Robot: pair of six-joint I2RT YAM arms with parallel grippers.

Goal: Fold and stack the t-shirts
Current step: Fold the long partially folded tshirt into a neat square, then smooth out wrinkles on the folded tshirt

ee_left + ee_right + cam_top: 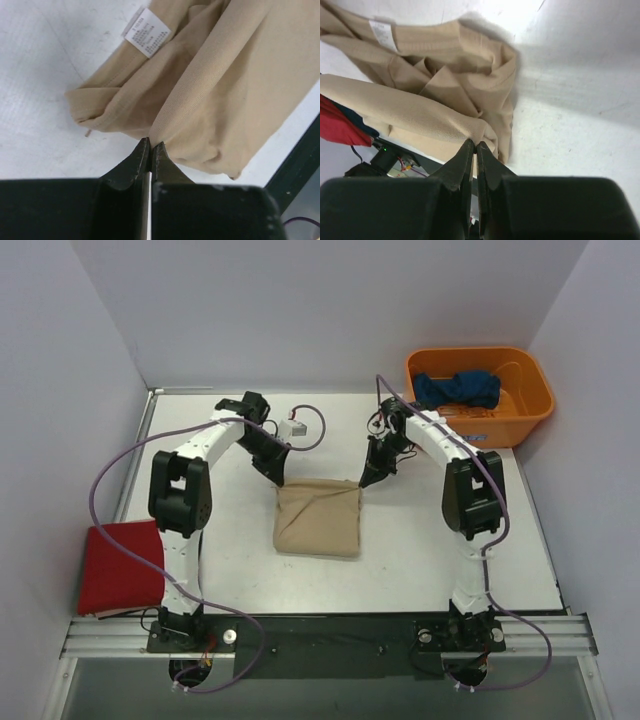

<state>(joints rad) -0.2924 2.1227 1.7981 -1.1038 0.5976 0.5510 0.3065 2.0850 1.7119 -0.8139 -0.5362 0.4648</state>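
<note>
The tan t-shirt (318, 518) lies partly folded in the middle of the table. My left gripper (279, 480) is shut on its far left corner, and the wrist view shows the fabric (225, 85) pinched at my fingertips (151, 145). My right gripper (362, 480) is shut on its far right corner, the cloth (420, 115) held between its tips (475, 145). A red t-shirt (120, 565) lies folded at the table's left edge. A dark blue t-shirt (457, 389) lies bunched in the orange bin (525, 405).
The orange bin stands on the table's far right corner. A white care label (146, 31) shows on the tan shirt. White walls close in the table on the left, back and right. The arm bases and a rail (330, 632) run along the near edge.
</note>
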